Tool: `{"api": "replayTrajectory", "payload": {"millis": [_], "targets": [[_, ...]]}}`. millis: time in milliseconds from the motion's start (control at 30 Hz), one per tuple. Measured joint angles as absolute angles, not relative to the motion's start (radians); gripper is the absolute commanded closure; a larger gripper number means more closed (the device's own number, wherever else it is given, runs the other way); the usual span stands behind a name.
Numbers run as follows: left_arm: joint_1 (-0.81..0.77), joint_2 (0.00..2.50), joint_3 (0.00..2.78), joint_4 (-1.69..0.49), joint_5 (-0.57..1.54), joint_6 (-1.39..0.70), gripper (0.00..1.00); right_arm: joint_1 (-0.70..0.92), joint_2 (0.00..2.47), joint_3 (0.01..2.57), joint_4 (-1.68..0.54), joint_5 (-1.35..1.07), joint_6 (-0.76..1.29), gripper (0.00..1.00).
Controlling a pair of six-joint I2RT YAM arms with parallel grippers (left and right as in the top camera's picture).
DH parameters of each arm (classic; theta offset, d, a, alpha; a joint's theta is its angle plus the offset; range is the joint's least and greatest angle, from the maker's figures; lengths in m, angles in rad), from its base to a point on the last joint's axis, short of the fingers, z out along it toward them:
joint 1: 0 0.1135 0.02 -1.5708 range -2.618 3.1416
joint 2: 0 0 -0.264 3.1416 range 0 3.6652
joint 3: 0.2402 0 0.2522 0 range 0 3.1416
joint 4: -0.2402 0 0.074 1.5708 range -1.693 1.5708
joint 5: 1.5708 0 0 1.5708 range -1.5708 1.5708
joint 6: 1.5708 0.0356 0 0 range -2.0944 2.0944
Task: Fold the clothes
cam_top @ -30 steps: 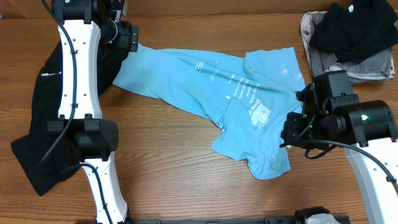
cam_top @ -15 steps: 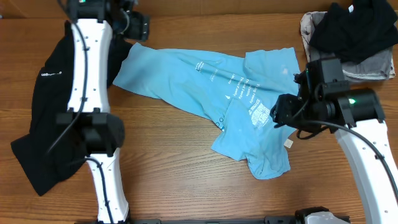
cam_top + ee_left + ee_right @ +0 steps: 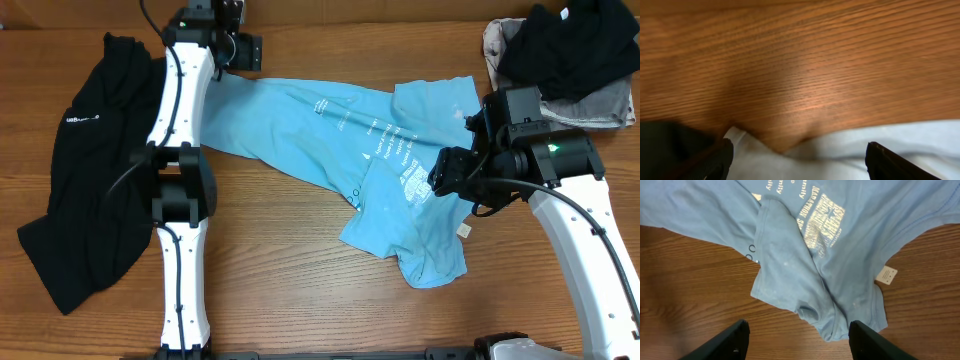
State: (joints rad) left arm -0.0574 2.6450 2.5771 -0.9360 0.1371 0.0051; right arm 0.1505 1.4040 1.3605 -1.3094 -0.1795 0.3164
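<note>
2 garments mattered to me on this table [image 3: 300, 290]. The light-blue T-shirt [image 3: 320, 135] lay spread across the middle, unfolded and rumpled, running from the far left corner by the left arm down to a bunched end near the right arm. Its white lettering [image 3: 400, 160] faced up, and a loose flap of cloth lay folded over beside the print. A small white tag [image 3: 887, 274] stuck out from the edge onto bare wood. The black shirt [image 3: 80, 190] lay crumpled at the left side, well apart from the right arm, with its tiny white logo [image 3: 82, 121] showing near the top.

At the far right corner sat a heap of 2 more pieces: a black garment [image 3: 570, 40] on top of a grey cloth [image 3: 600, 105]. From overhead, the left arm's white links crossed where the black shirt and the blue one met, hiding that stretch.

The right gripper [image 3: 797, 332] hovered above the blue shirt's lower end, its fingers [image 3: 727, 340] partly open with nothing between them. The left gripper [image 3: 799, 150] stood spread and held nothing, over the blue hem at the far edge. That wrist picture was blurred; the dark patch at its lower left was probably the black shirt.
</note>
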Motion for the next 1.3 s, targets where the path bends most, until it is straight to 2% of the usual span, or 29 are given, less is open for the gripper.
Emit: {"api": "replayTrajectory", "payload": {"millis": [133, 300, 633, 900, 1133, 1233, 1300], "targets": [[-0.057, 2.694, 2.577, -0.895, 0.118, -0.032, 0.14, 0.15, 1.404, 1.361, -1.31, -0.179, 0.316, 0.32], [-0.057, 2.724, 2.577, -0.891, 0.091, -0.077, 0.22, 0.15, 1.404, 1.361, -1.309, -0.179, 0.314, 0.32], [-0.057, 2.731, 2.577, -0.939, 0.001, -0.136, 0.21, 0.15, 1.404, 1.361, -1.309, -0.179, 0.314, 0.28], [-0.043, 2.731, 2.577, -0.945, -0.038, -0.153, 0.32, 0.15, 1.404, 1.361, -1.308, -0.179, 0.314, 0.28], [-0.037, 2.748, 2.577, -0.955, -0.046, -0.155, 0.33, 0.15, 1.404, 1.361, -1.308, -0.179, 0.313, 0.28], [-0.038, 2.751, 2.577, -0.951, -0.057, -0.155, 0.38, 0.15, 1.404, 1.361, -1.303, -0.179, 0.314, 0.28], [-0.038, 2.751, 2.577, -0.949, -0.058, -0.157, 0.47, 0.15, 1.404, 1.361, -1.295, -0.179, 0.314, 0.28]]}}
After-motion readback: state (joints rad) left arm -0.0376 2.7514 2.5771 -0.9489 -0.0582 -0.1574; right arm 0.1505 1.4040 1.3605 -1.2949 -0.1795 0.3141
